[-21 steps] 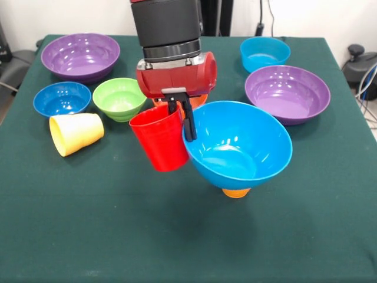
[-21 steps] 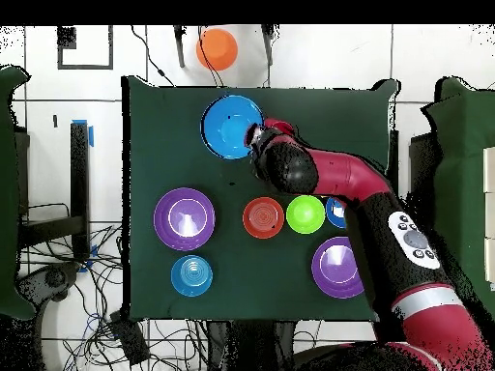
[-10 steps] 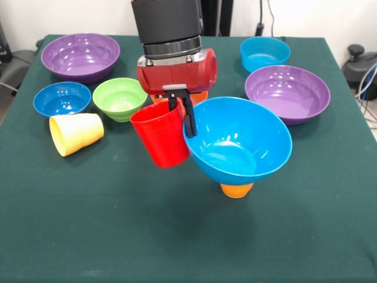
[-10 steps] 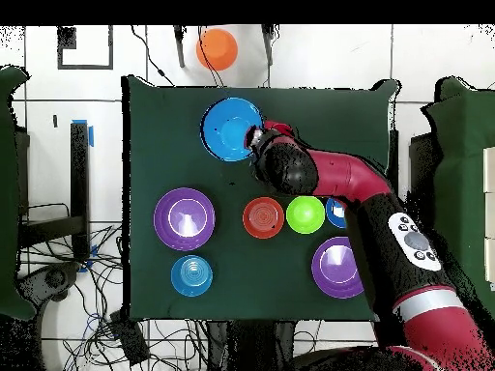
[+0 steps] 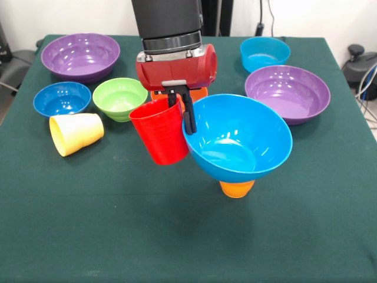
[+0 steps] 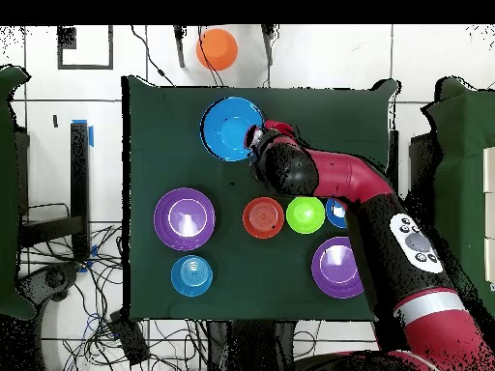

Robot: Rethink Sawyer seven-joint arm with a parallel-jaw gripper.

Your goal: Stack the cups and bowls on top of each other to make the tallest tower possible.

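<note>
My gripper (image 5: 181, 113) is shut on the rim of the red cup (image 5: 160, 134), which hangs tilted above the table against the left rim of the large blue bowl (image 5: 238, 138). That bowl hangs from my gripper too, above an upright orange cup (image 5: 237, 188). On its side at the left lies the yellow cup (image 5: 75, 132). In the overhead view the arm covers the gripper; the blue bowl (image 6: 230, 128) and a sliver of the red cup (image 6: 275, 127) show beside it.
Behind stand a green bowl (image 5: 119, 97), a dark blue bowl (image 5: 61, 98), two purple bowls (image 5: 80, 56) (image 5: 287, 92), a cyan bowl (image 5: 264, 53), and an orange bowl (image 6: 263, 216) half hidden behind the gripper. An orange object (image 6: 217, 46) sits off the table.
The gripper has risen slightly with the red cup. The blue bowl has shifted up a little, and more of the orange cup shows under it.
</note>
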